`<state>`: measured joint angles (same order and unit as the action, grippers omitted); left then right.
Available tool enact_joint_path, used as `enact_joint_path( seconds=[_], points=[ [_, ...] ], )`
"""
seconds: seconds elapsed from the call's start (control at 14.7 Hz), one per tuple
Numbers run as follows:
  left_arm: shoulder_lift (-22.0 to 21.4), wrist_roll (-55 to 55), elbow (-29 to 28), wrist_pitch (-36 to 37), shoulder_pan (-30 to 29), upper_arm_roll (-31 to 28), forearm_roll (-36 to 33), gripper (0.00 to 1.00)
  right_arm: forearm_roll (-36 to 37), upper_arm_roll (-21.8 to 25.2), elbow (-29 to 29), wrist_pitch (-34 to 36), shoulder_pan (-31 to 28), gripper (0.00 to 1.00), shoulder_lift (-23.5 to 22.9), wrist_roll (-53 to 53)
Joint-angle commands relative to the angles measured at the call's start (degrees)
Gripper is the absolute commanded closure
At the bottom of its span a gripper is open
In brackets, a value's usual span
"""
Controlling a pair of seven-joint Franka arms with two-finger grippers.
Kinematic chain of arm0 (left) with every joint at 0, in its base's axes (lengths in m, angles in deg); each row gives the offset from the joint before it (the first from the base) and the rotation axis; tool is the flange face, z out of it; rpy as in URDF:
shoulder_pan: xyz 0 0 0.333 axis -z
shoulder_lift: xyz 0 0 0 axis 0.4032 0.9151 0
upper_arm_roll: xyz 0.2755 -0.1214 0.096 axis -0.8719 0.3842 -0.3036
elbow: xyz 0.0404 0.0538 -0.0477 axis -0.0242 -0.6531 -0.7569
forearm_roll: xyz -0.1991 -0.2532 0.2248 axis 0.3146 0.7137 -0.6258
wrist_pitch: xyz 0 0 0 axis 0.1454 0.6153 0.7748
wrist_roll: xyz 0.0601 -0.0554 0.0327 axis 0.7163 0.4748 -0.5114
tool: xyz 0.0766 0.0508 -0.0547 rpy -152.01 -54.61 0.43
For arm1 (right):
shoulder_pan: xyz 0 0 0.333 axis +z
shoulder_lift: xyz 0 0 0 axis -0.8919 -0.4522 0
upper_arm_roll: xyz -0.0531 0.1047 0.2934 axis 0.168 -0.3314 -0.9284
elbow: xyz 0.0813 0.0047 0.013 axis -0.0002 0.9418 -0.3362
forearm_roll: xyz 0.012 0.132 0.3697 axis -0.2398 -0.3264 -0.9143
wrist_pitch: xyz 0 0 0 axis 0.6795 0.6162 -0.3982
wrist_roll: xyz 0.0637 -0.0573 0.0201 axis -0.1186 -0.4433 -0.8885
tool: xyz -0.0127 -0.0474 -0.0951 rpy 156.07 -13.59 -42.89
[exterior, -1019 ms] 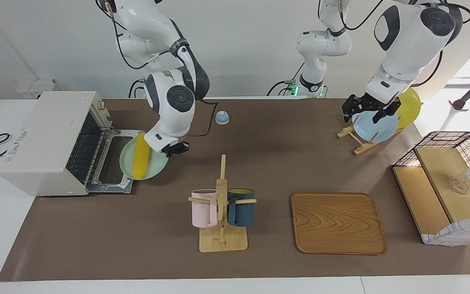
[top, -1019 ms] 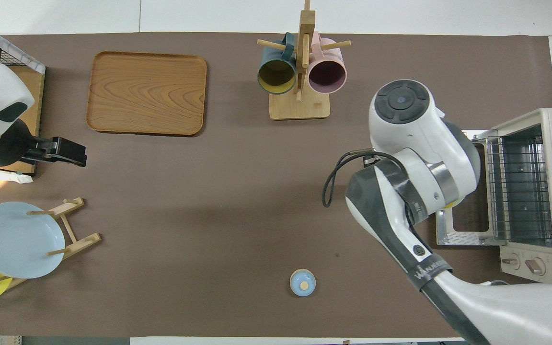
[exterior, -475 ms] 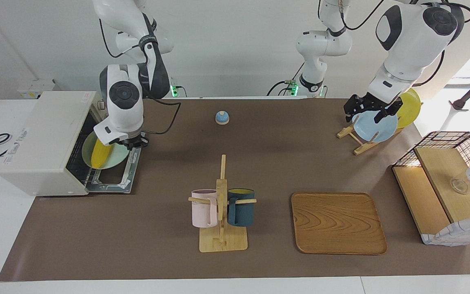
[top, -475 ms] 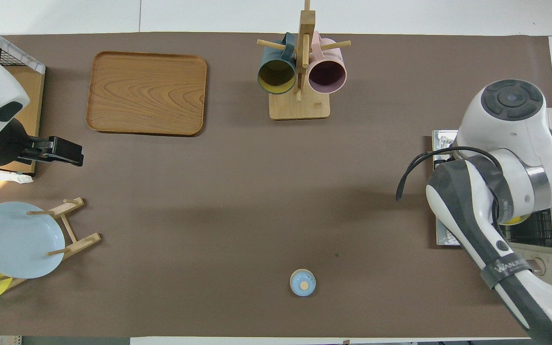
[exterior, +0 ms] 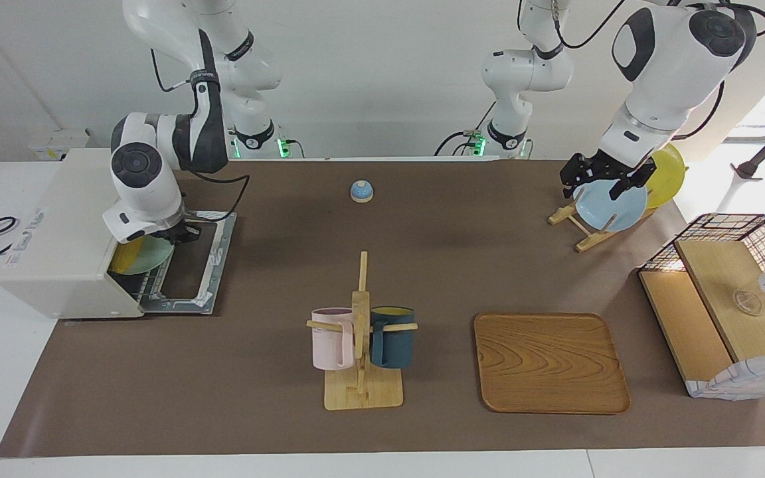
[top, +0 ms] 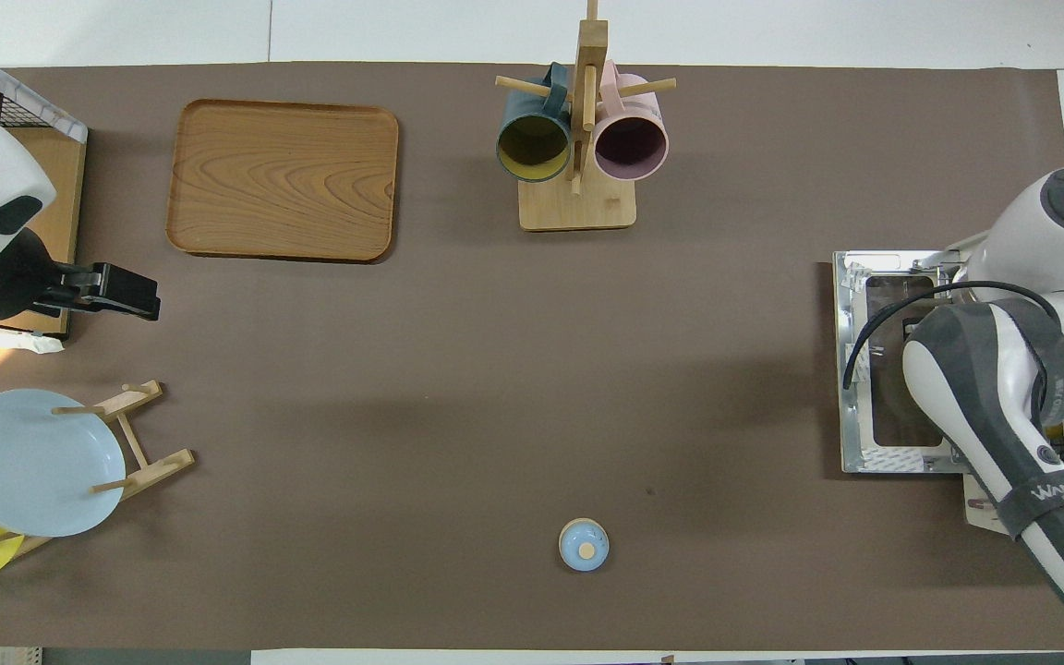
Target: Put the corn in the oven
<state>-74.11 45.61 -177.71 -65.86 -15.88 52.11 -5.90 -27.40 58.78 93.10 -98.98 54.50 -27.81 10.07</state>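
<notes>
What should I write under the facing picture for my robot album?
Right gripper slides a green plate carrying corn into the open oven.

Corn (exterior: 125, 255): we see only a tip inside the oven (exterior: 70, 232). Right end effector (exterior: 171, 234): fingers hidden by its wrist.

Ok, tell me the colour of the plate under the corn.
Pale green plate, clearest in the facing view.

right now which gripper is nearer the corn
Right. The right gripper is at the oven mouth, right by the corn on its green plate. The left gripper waits over the plate rack.
</notes>
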Motion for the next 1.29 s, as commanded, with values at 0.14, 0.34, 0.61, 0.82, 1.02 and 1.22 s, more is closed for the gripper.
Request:
enact_joint_path(
  seconds=[0.14,0.34,0.61,0.82,1.02,1.22],
  points=[
    [-1.46,0.14,-1.36,-0.61,-0.08,-0.03,-1.19,0.0,0.64,-0.83,4.82,-3.66,-1.58,0.87,2.4,-1.04],
    [-1.46,0.14,-1.36,-0.69,-0.08,-0.03,-1.19,0.0,0.55,-0.83,4.73,-3.75,-1.49,0.71,2.31,-1.04],
    [-1.46,0.14,-1.36,-0.61,-0.08,-0.03,-1.19,0.0,0.02,-1.01,1.4,-2.43,-0.7,0.62,1.61,-1.04],
    [-1.46,0.14,-1.36,-0.69,-0.07,-0.03,-1.19,0.0,-0.59,-1.54,-2.64,1.25,1.75,0.63,1.0,-0.87],
    [-1.46,0.14,-1.36,-0.69,-0.07,-0.03,-1.19,0.0,-6.37,-1.54,-3.62,-0.04,3.34,0.91,0.47,0.44],
    [-1.46,0.14,-1.36,-0.61,0.01,-0.03,-1.19,0.0,-9.38,-1.62,2.33,-10.64,8.59,1.0,0.55,4.56]
  ],
)
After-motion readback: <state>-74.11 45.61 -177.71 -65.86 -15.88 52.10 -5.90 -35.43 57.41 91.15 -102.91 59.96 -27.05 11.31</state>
